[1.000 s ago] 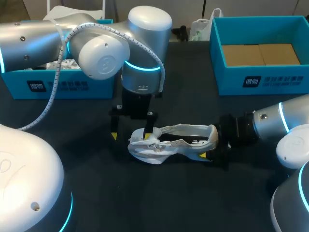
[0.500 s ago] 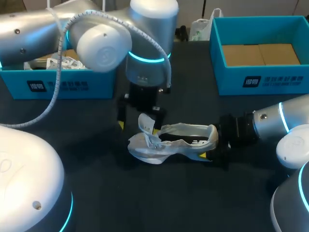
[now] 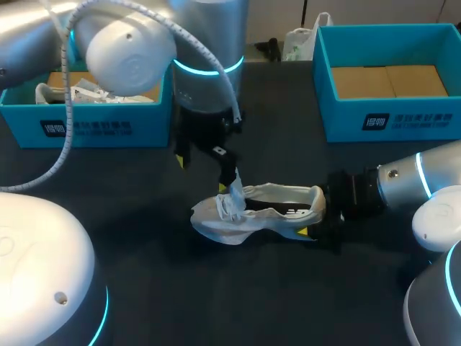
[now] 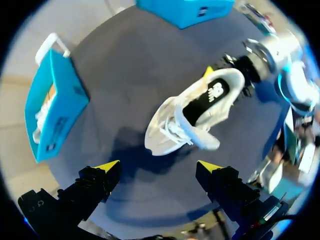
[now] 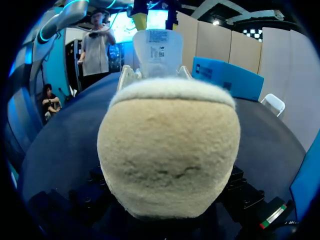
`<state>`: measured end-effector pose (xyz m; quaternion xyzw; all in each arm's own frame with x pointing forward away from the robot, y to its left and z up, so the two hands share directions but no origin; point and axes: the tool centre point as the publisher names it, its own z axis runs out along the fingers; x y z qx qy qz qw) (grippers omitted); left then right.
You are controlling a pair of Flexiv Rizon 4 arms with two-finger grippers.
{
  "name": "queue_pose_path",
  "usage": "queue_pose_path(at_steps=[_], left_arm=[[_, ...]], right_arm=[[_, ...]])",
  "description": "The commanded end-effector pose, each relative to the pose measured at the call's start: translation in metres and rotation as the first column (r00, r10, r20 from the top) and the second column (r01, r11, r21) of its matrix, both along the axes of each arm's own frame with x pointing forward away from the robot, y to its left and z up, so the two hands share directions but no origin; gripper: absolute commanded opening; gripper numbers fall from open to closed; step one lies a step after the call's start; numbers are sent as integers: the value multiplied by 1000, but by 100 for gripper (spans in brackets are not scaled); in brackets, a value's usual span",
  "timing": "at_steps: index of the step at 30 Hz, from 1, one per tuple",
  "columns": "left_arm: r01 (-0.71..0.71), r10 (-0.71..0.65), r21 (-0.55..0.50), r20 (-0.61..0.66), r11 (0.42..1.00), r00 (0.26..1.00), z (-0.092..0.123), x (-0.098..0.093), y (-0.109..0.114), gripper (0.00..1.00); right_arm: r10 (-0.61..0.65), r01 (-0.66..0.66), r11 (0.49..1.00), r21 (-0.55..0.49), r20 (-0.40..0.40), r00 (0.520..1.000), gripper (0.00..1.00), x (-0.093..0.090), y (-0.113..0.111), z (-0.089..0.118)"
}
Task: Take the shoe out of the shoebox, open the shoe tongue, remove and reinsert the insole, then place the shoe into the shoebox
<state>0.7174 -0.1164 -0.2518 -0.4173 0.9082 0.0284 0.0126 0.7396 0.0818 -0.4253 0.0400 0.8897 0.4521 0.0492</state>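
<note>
Shoe [image 3: 259, 213] is upright on the bench [image 3: 216, 303], out of the shoebox [image 3: 389, 119], which stands well apart beyond its toe end. Right gripper [image 3: 315, 216] is clamped on the heel. Left gripper [image 4: 157, 167] hangs above the toe end, fingers apart, empty. Tongue [image 3: 235, 190] stands up, so tongue-opening looks about done. Insole [image 4: 210, 95] not out yet. Next: left drops into the opening and pinches the insole edge while right braces the heel.
</note>
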Motion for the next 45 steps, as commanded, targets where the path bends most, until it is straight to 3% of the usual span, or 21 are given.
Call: queue_pose_path(at_steps=[1, 2, 7, 8, 10, 17, 38, 43, 45], left_arm=[[807, -795, -43, 151, 589, 588, 18, -2, -1, 100], [837, -823, -58, 159, 544, 546, 22, -2, -5, 100], [863, -848, -122, 165, 490, 504, 37, -3, -31, 100], [868, -851, -126, 169, 481, 497, 39, -3, -35, 70], [885, -870, -144, 168, 443, 463, 43, -4, -45, 0], [911, -909, -197, 143, 362, 392, 47, 0, -82, 0], [911, -909, -197, 143, 362, 392, 47, 0, -82, 0], [944, -947, -202, 137, 260, 291, 31, -1, -92, 0], [946, -949, -215, 145, 244, 278, 26, 0, -97, 0]], right_arm=[[-3, 3, 1000, -7, 0, 1000, 0, -1, 5, -4], [-3, 3, 1000, -7, 0, 1000, 0, -1, 5, -4], [-3, 3, 1000, -7, 0, 1000, 0, -1, 5, -4], [-3, 3, 1000, -7, 0, 1000, 0, -1, 5, -4], [-3, 3, 1000, -7, 0, 1000, 0, -1, 5, -4], [-3, 3, 1000, -7, 0, 1000, 0, -1, 5, -4], [-3, 3, 1000, -7, 0, 1000, 0, -1, 5, -4], [-3, 3, 1000, -7, 0, 1000, 0, -1, 5, -4], [-3, 3, 1000, -7, 0, 1000, 0, -1, 5, -4]])
